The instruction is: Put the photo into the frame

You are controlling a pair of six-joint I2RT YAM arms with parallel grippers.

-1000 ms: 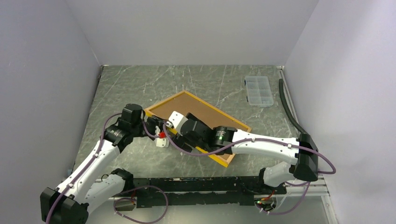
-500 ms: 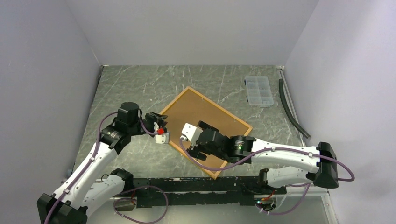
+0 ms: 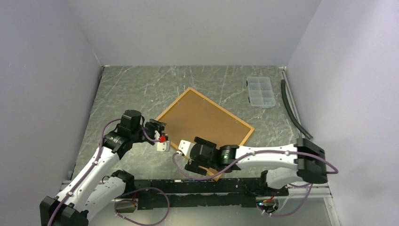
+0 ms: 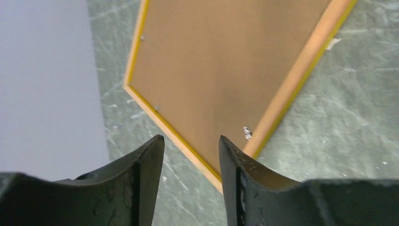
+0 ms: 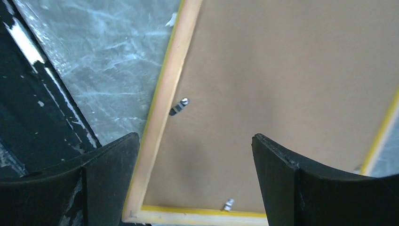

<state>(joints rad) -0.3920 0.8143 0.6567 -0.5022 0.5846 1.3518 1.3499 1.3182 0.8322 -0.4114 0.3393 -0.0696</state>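
The frame [image 3: 204, 120] lies back-up on the table, a brown board showing inside its yellow border. My left gripper [image 3: 161, 135] hovers at the frame's left corner, open, with nothing between its fingers; the left wrist view shows that corner [image 4: 226, 70] beyond the left gripper [image 4: 191, 139]. Over the frame's near corner, my right gripper [image 3: 187, 155] is open wide and empty. In the right wrist view the frame's back [image 5: 291, 84] spans the gap of the right gripper [image 5: 195, 136], with small metal tabs [image 5: 178, 106] along the inner edge. The photo is out of view.
A clear plastic compartment box [image 3: 260, 92] sits at the back right. A black hose [image 3: 291, 110] runs along the right wall. The black rail [image 3: 202, 186] crosses the near edge, just below the frame's near corner. Walls close in on three sides.
The frame has turned and now lies flat. My right gripper has drawn back from the frame's middle to its near corner and opened wider. The left gripper has barely shifted.
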